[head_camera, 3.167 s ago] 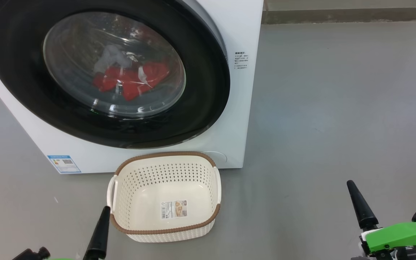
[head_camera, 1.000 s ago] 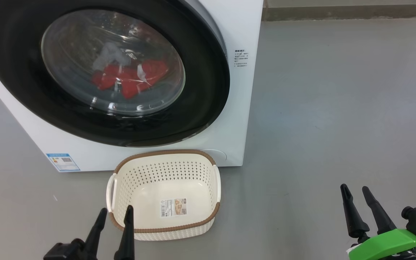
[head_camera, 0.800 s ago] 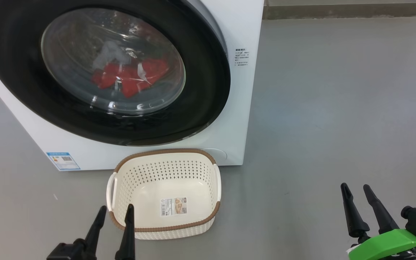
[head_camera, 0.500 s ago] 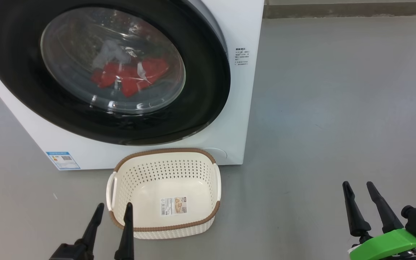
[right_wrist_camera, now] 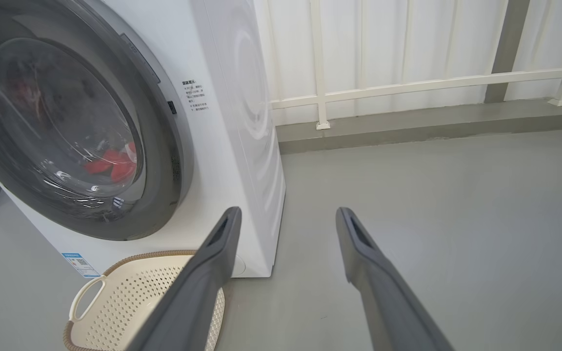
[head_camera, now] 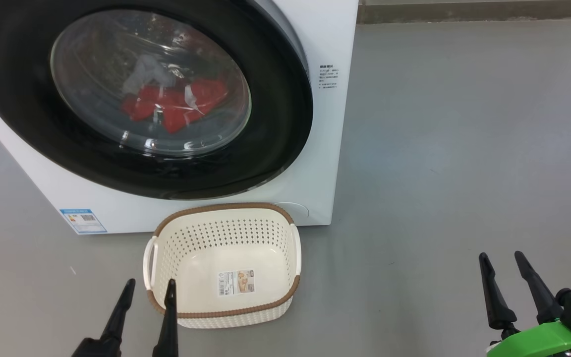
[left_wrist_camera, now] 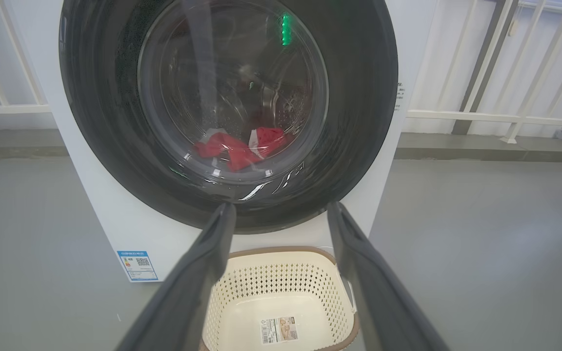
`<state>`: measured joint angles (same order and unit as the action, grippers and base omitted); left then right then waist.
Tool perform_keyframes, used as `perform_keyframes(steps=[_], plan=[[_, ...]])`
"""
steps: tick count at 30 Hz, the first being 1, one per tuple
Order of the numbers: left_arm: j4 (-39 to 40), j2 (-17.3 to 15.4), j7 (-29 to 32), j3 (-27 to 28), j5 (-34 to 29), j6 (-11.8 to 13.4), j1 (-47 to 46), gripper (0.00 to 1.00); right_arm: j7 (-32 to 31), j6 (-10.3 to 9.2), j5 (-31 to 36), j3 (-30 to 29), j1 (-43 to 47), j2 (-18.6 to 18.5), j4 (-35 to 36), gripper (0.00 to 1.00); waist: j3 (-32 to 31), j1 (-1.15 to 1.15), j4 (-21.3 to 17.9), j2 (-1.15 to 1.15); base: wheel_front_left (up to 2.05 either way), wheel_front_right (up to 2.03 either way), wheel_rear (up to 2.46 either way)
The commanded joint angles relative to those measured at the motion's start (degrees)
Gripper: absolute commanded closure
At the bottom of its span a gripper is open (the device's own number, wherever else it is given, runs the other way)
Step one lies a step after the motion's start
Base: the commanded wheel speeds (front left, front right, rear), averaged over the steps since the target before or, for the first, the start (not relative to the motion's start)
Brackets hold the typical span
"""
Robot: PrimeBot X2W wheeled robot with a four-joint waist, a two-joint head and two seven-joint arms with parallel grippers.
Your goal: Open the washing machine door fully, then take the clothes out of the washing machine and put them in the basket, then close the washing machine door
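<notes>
The white washing machine (head_camera: 330, 44) (left_wrist_camera: 110, 219) (right_wrist_camera: 232, 97) stands on the floor with its black-rimmed door (head_camera: 280, 124) (left_wrist_camera: 364, 97) (right_wrist_camera: 169, 161) shut. Red clothes (head_camera: 176, 106) (left_wrist_camera: 242, 148) (right_wrist_camera: 112, 165) and a greyish-white piece lie in the drum behind the glass. The cream basket (head_camera: 223, 218) (left_wrist_camera: 281, 273) (right_wrist_camera: 130, 292) sits in front of the machine with nothing in it but its label. My left gripper (head_camera: 149, 287) (left_wrist_camera: 281, 214) is open just left of the basket's near corner. Far to the right, my right gripper (head_camera: 501, 260) (right_wrist_camera: 286, 217) is open above bare floor.
Grey floor (head_camera: 464, 148) stretches to the right of the machine. A white railing (right_wrist_camera: 408, 87) and a low kerb (right_wrist_camera: 408, 126) run behind. A blue label sticker (head_camera: 82, 220) marks the machine's lower left front.
Both grippers have moved a little higher, the right one also slightly rightward. The camera has shifted a little. Door, clothes and basket stay put.
</notes>
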<state>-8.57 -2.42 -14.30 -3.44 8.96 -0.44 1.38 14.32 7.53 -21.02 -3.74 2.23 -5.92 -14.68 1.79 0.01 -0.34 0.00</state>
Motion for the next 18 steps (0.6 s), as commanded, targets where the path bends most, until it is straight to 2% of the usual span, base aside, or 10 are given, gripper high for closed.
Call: perform_keyframes(steps=[1,18], plan=[[1.1,-0.5,-0.7,2.2,-0.1,0.4,-0.5,0.00,0.7,-0.04,0.3,0.7,-0.8,-0.8,1.5,0.00,0.0,0.00,0.0,0.00,0.00,0.00,0.00],[0.5,-0.5,-0.7,2.2,0.4,-0.1,-0.6,0.00,0.7,-0.04,1.1,0.0,-0.5,0.3,2.1,0.00,-0.5,0.00,0.2,0.00,0.00,0.00,0.00]])
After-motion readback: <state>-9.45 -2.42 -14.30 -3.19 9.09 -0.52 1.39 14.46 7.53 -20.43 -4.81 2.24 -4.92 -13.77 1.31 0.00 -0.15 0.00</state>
